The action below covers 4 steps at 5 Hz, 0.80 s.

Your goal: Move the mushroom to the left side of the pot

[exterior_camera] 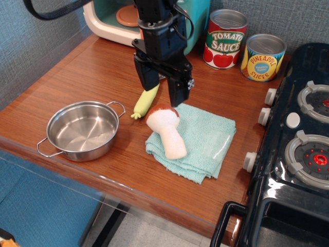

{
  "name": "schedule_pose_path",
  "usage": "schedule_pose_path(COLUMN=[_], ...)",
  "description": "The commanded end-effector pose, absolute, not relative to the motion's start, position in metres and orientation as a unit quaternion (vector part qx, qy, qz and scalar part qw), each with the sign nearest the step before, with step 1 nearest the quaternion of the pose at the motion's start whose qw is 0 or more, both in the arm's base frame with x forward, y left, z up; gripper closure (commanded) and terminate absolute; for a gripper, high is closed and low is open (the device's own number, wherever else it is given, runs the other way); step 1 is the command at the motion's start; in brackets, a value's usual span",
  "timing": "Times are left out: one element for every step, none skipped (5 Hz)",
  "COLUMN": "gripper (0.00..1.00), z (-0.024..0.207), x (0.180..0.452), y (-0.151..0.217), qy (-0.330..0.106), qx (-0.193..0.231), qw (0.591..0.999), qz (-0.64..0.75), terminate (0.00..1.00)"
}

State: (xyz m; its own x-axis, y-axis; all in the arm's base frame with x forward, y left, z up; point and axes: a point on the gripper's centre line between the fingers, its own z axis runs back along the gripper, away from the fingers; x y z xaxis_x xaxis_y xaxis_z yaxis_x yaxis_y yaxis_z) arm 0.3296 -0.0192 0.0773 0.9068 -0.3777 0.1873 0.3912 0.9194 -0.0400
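The mushroom (166,129) lies on its side on a folded teal cloth (200,141), its reddish-brown cap toward the back left and its cream stem toward the front. The shiny steel pot (82,129) stands empty to the left of the cloth near the table's front edge. My gripper (160,91) is open and empty, its two black fingers pointing down just behind and above the mushroom's cap.
A yellow-handled spoon (145,101) lies between pot and cloth, partly behind the gripper. A tomato sauce can (224,39) and a pineapple can (262,57) stand at the back. A toy microwave (115,18) is back left. A black stove (298,144) fills the right.
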Motion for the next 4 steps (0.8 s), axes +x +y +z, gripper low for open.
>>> schedule_pose_path(gripper=[0.00,0.00,1.00,1.00], z=[0.058,0.050,0.056,0.081], x=[0.315,0.311,0.313,0.324], y=[-0.020,-0.019,-0.019,-0.007], qy=[-0.062,-0.048,-0.057,-0.090], qx=[-0.022,-0.021,-0.022,-0.026], qw=[0.973,0.974,0.974,0.975], qz=[-0.221,-0.222,-0.220,-0.202], terminate=[0.00,0.00,0.00,0.00])
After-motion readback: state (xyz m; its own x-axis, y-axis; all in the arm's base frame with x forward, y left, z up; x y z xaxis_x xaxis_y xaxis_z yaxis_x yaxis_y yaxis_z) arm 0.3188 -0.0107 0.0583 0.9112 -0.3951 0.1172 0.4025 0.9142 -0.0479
